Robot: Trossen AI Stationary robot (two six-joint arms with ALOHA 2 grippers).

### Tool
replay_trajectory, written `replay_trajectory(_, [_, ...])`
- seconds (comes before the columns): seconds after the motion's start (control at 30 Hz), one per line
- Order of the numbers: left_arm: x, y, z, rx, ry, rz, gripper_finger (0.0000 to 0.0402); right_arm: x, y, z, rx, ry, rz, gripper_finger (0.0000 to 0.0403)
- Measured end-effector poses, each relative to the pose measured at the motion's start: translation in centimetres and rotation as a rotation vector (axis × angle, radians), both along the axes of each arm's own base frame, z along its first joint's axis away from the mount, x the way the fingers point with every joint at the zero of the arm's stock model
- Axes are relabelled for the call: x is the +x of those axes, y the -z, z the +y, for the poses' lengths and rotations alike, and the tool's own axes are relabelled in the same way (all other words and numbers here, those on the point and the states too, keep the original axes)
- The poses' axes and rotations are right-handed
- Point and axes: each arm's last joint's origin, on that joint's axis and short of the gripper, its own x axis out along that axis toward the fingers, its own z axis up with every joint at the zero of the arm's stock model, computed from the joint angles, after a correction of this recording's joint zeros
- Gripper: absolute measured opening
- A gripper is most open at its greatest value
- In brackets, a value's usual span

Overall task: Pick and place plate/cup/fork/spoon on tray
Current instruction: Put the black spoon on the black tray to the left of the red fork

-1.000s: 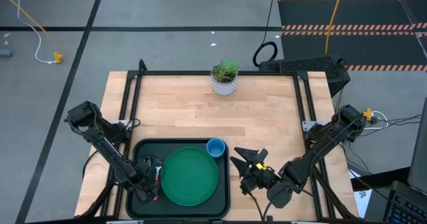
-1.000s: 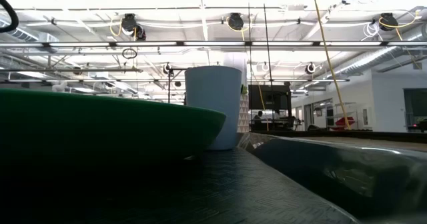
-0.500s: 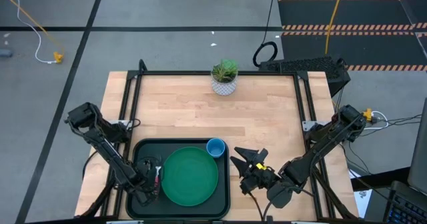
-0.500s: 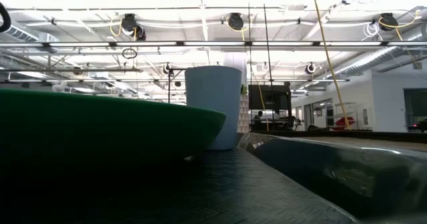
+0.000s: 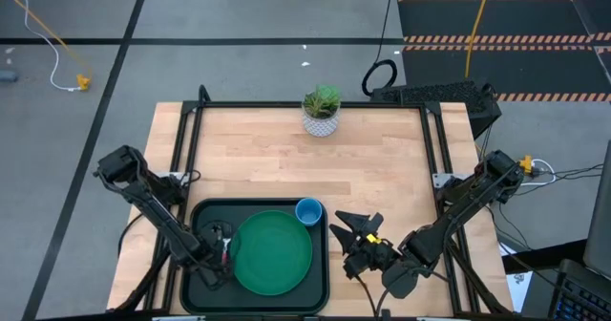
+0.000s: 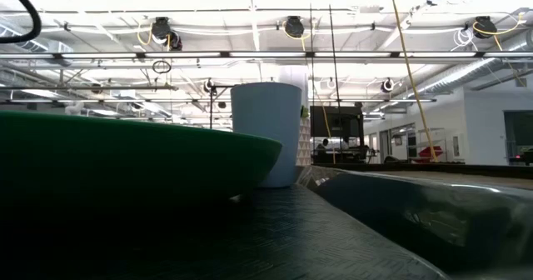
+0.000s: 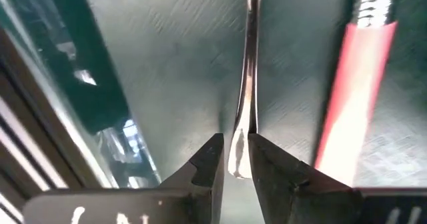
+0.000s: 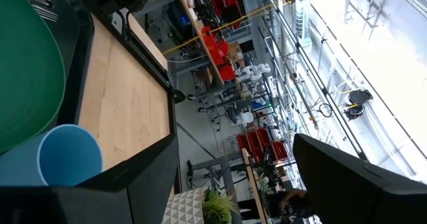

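**Left gripper over the spoon on the tray**

Your spoon [image 7: 248, 84] lies on the tray floor, its thin silver handle running up the middle of the left wrist frame; the left gripper [image 7: 233, 159] is part open around the handle's end, one finger [image 7: 208, 167] on each side of it; in the high view that gripper [image 5: 212, 254] sits low in the frame, left of centre, over the tray's left strip.

The fork [image 7: 353, 91] lies just beside the spoon, red handle and metal neck at the right of the wrist frame, roughly parallel to it; you can see it is not in the grip.

The plate [image 5: 271, 254] lies flat in the middle of the tray [image 5: 258, 207], filling most of its width in the lower centre of the high view; the cup [image 5: 308, 211] stands upright at the plate's upper right edge, in the tray's far right corner; in the low view the plate's green rim [image 6: 125, 151] fills the left and the cup [image 6: 266, 130] rises just behind it at centre.

Your right gripper [image 5: 351, 237] waits over bare table [image 5: 286, 159] just right of the tray, lower right of centre, fingers spread wide and holding nothing; a plant pot [image 5: 322, 111] stands at the table's far edge, upper centre, well apart from everything.
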Motion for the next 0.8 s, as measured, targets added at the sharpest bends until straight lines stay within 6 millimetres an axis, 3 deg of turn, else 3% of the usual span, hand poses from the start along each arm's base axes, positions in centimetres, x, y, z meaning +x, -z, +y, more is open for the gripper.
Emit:
replay_trajectory(0.33, [0.0,-1.4,0.5,-0.008,-0.014,-0.074,0.0076,0.0,0.0,0.0,0.000,0.000,0.000,0.0290])
replay_trajectory(0.53, [0.2,-1.9,1.3,0.125,0.003,-0.205,0.0076,0.0,0.0,0.0,0.007,-0.015,0.000,0.0290])
replay_trajectory(0.8, [0.4,-1.7,2.9,0.236,-0.015,-0.163,0.0076,0.1,0.0,0.1,0.029,-0.047,-0.004,0.0290])
